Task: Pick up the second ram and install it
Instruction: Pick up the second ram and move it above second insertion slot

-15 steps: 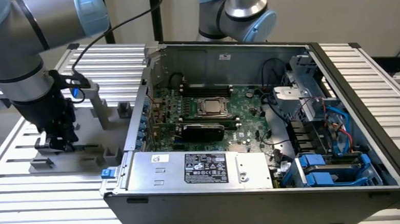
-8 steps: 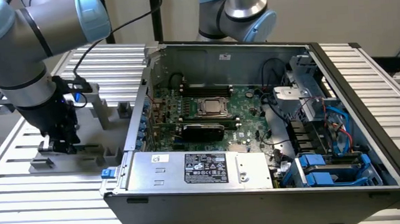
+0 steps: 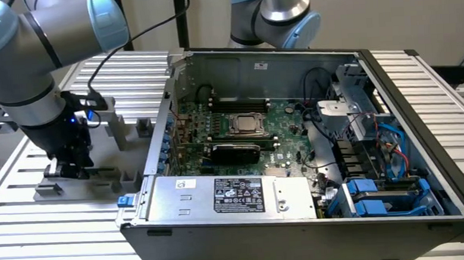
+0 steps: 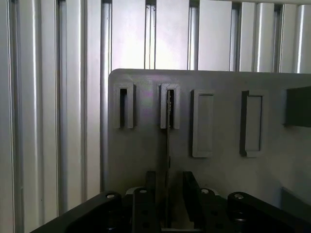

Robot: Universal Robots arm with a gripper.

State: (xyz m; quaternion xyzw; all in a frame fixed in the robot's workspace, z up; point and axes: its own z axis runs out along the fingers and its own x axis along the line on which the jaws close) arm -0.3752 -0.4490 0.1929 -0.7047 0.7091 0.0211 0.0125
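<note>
Two fingers [image 4: 150, 190] of the gripper [image 4: 169, 177] stand wide, straddling the ram [image 4: 168, 141] with a gap on each side. It sits on edge in the grey fixture [image 4: 141, 160], long axis running from the slotted block straight between them. A good grasp centres first, then closes squarely on the flat faces, lifting without twist.

An open computer case [image 3: 301, 239] lies on the slatted aluminium table [image 3: 54, 234], exposing its motherboard [image 3: 284, 136], square CPU socket [image 3: 248, 124], silver power supply [image 3: 228, 196] and blue drive caddies [image 3: 378, 197], with a grey fixture plate [image 3: 108, 184] just beside it toward the table's edge on the exterior view's left.
</note>
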